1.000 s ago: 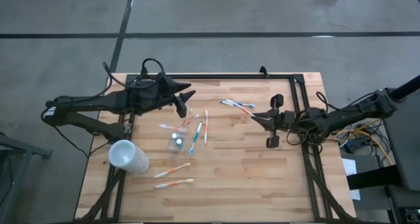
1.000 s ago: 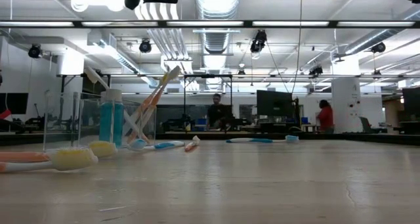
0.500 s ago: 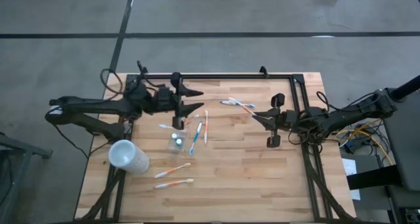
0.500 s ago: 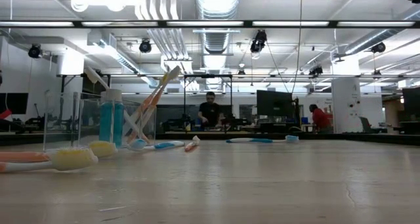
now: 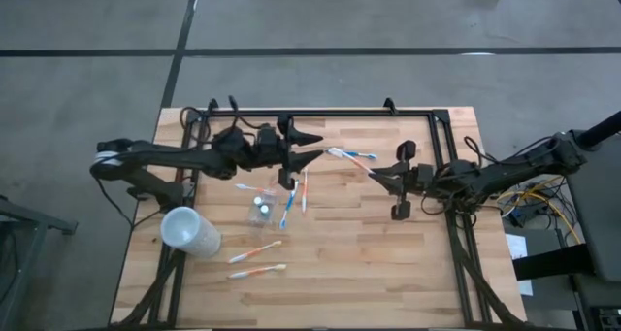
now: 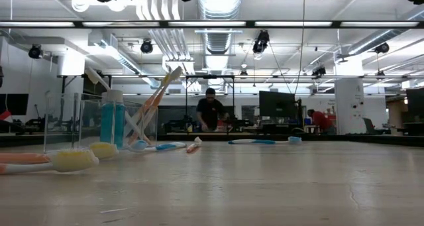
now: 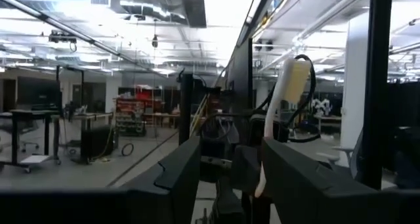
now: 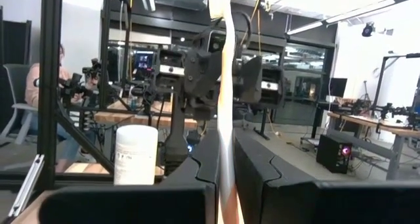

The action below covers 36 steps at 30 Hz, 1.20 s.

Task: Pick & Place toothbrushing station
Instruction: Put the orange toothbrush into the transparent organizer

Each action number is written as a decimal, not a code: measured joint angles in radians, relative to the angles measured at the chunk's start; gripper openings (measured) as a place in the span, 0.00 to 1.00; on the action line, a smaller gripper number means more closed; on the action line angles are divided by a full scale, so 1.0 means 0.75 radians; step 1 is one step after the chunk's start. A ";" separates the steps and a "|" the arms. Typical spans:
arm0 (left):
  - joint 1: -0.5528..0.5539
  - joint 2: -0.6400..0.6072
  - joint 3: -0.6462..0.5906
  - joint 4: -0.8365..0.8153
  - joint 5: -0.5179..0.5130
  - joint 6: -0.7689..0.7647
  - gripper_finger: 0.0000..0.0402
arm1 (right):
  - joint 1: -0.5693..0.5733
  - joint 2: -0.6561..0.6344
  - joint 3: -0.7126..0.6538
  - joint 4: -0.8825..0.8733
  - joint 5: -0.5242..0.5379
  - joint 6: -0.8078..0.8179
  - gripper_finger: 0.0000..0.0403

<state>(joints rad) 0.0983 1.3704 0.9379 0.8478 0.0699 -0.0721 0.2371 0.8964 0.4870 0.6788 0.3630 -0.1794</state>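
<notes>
two toothbrushes [image 6: 154, 99] in tumbler [image 6: 99, 122]

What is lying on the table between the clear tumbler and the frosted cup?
Nothing: the high view shows bare table between clear tumbler and frosted cup.

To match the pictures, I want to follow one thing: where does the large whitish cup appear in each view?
High view: whitish cup, picture's lower left, on the table.
Low view: not in it.
Left wrist view: not in it.
Right wrist view: far across the table, beside the left arm.
Shared landmark: the left arm.
</notes>
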 joint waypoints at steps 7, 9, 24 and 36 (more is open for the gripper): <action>0.003 0.066 0.095 -0.016 0.110 0.018 0.42 | 0.000 0.023 0.000 -0.001 0.001 0.026 0.04; 0.003 0.082 0.111 -0.043 0.120 0.018 0.42 | 0.000 0.024 0.000 0.000 0.002 0.026 0.04; 0.006 0.117 0.178 -0.049 0.208 0.015 0.42 | 0.000 0.025 0.000 -0.002 0.004 0.030 0.04; 0.006 0.115 0.224 -0.078 0.324 0.005 0.42 | -0.001 0.032 -0.001 -0.026 0.040 0.058 0.04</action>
<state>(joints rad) 0.1032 1.4563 1.1057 0.7892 0.3129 -0.0686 0.2363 0.9203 0.4866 0.6592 0.3929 -0.1363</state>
